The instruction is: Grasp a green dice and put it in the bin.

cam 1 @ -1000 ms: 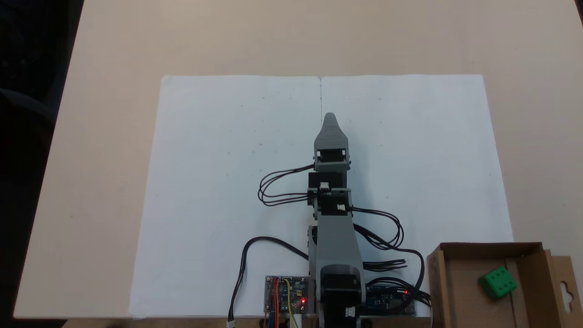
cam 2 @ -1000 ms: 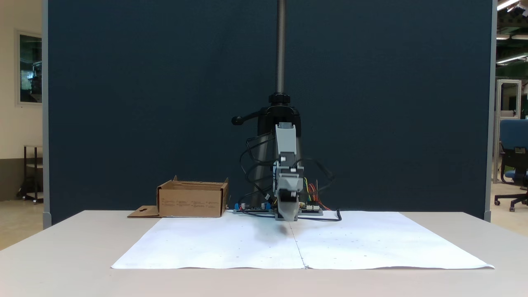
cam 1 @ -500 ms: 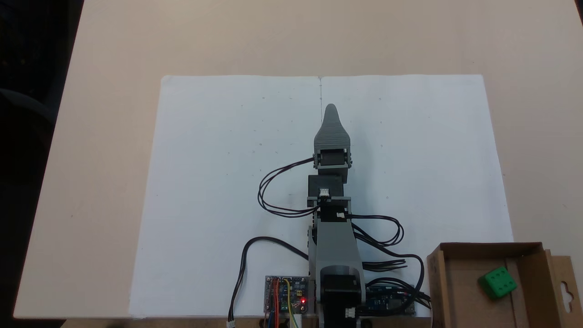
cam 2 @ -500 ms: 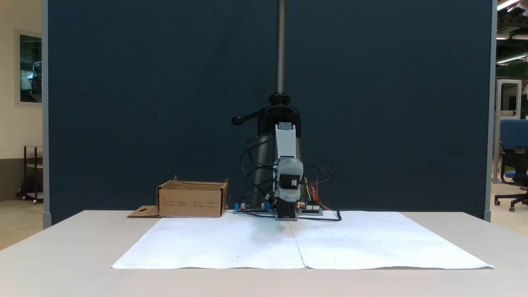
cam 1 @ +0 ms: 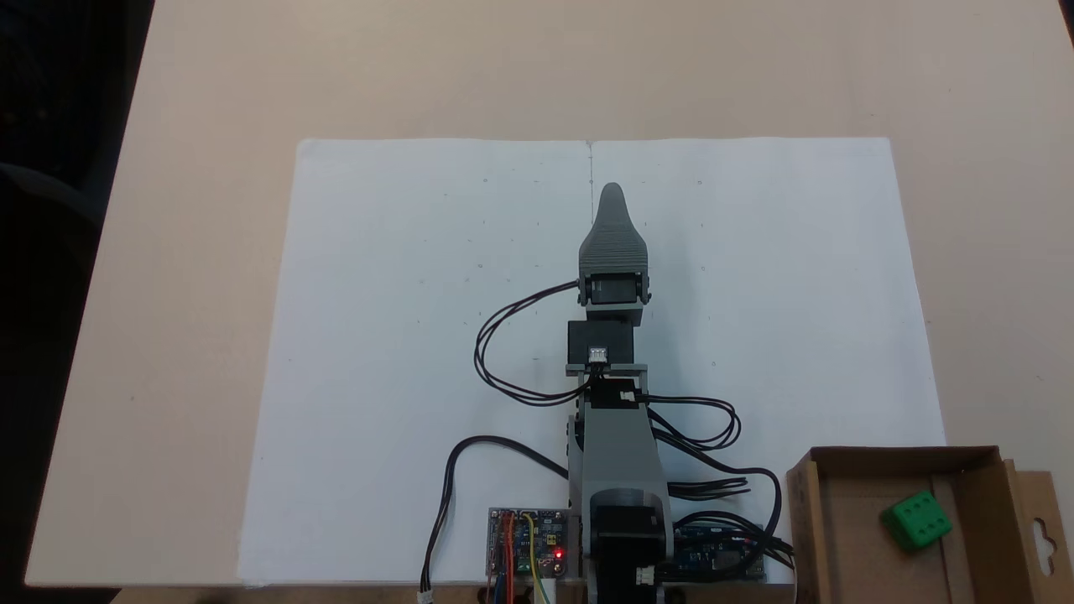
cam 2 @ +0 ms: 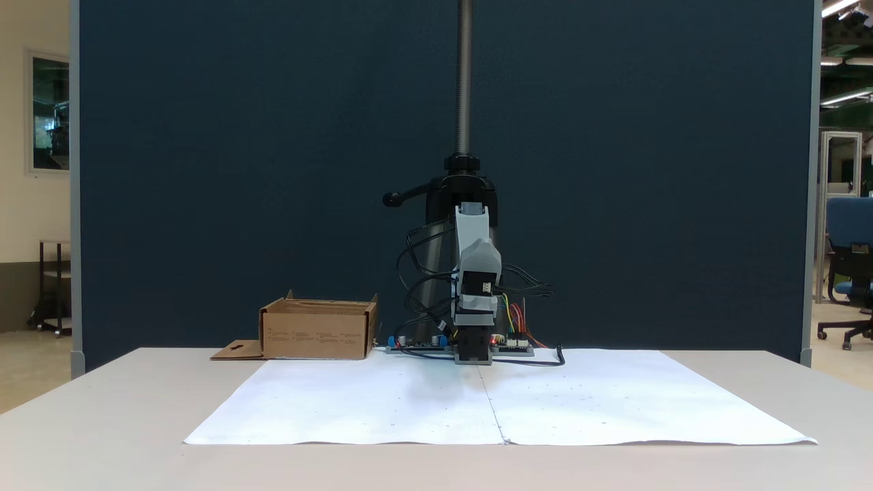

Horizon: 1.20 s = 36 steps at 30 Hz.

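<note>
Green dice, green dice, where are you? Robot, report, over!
Gripper over the white paper, holding nothing; open or shut, cannot tell. Green dice lying inside the bin. Nothing in the way.

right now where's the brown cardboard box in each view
Fixed view from above: the brown cardboard box sits at the bottom right corner, a small green dice inside.
Fixed view from the front: the box stands left of centre.
Shared landmark: the white paper sheet beside it.

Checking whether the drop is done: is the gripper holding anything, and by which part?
Nothing held. The green dice lies inside the bin, far from the gripper.
</note>
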Each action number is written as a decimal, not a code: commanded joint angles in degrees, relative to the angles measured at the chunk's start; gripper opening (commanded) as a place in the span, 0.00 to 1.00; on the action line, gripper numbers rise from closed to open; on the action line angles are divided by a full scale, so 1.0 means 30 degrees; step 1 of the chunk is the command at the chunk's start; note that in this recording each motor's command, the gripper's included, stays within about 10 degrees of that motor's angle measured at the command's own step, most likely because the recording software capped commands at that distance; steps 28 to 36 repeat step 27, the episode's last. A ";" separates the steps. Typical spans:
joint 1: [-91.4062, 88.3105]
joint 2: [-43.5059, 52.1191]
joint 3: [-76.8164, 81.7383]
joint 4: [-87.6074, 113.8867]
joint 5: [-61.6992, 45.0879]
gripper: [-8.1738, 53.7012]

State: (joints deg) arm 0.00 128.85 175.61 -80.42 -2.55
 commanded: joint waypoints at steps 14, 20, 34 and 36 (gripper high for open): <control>0.0059 0.2051 0.1260 -0.2842 -0.0850 0.86; -0.0029 0.2051 0.1260 -0.2812 -0.0879 0.86; -0.0146 0.2051 0.1260 -0.2812 -0.0850 0.86; -0.0146 0.2051 0.1260 -0.2812 -0.0850 0.86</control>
